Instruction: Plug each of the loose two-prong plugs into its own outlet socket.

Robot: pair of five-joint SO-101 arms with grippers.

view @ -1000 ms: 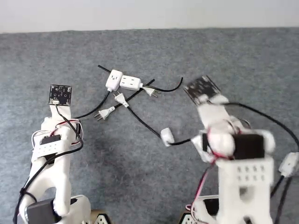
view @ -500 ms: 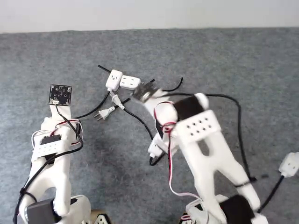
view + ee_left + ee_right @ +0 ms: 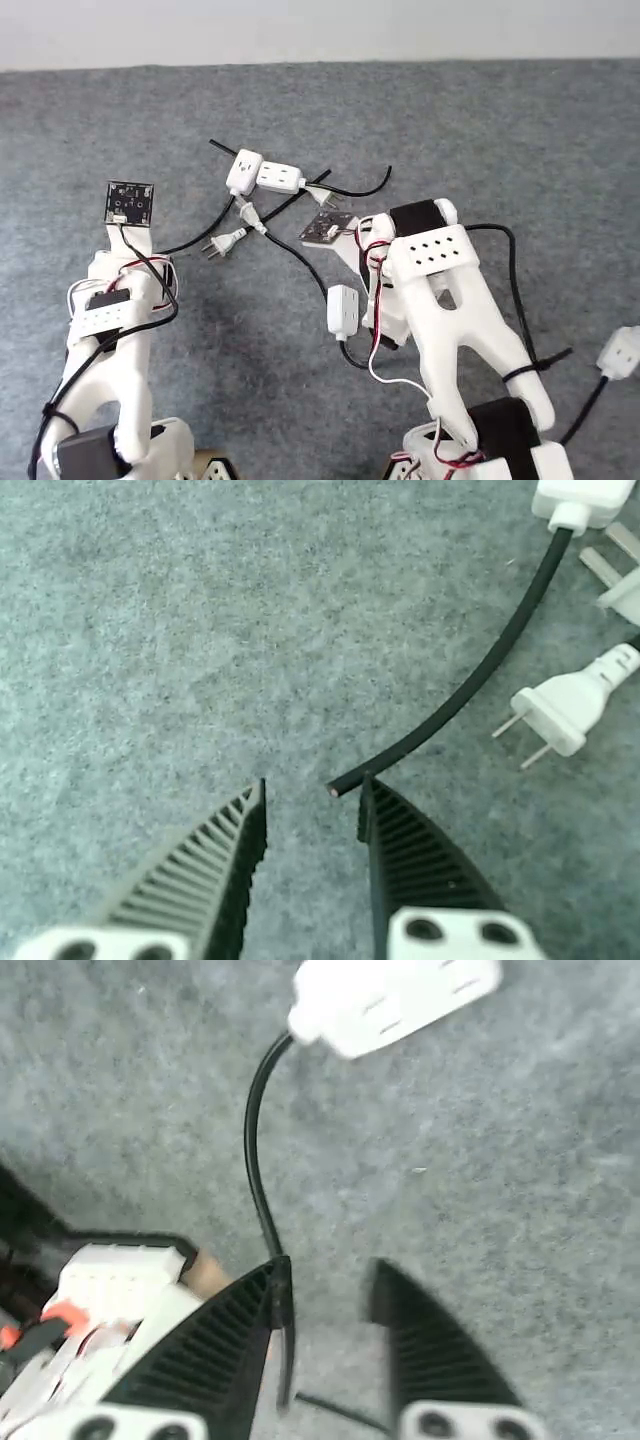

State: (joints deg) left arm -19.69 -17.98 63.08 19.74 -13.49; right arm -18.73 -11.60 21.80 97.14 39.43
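On the carpet (image 3: 150,600) near the left gripper (image 3: 310,792), jaws spread and empty like the right gripper (image 3: 325,1272), lies a light, rigid two-prong plug (image 3: 560,705), probably best pinched across its moulded body.

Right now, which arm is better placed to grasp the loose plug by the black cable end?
Left: the left gripper, open, hangs close beside that plug, while the right gripper faces an outlet socket.
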